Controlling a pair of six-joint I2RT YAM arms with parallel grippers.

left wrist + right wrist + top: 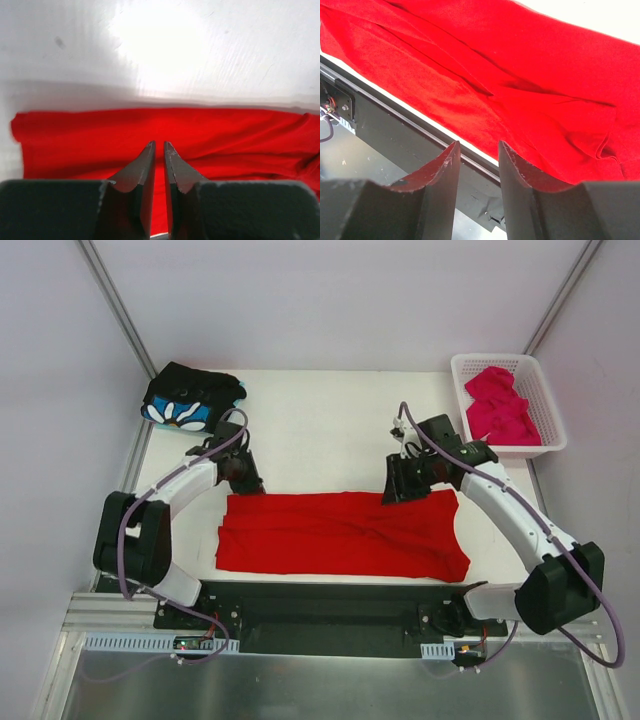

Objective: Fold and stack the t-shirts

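Top external view: a plain red t-shirt [340, 535] lies folded into a long, softly creased band across the near half of the white table [320, 425], just beyond the black base rail [330, 605]. The left gripper [247, 480] stands at the band's far left corner, its dark tapered fingers only a thin slit apart and gripping nothing that shows. The right gripper [398, 488] hangs over the far edge toward the right end, jaws clearly apart and empty. Its wrist camera shows overlapping folds and a rumpled end, though whether the fingertips touch the fabric is hard to tell. A black t-shirt [190, 400] with blue-and-white flowers sits folded at the far left corner. A crumpled pink t-shirt [500, 405] fills the white lattice basket [490, 359] at the far right.
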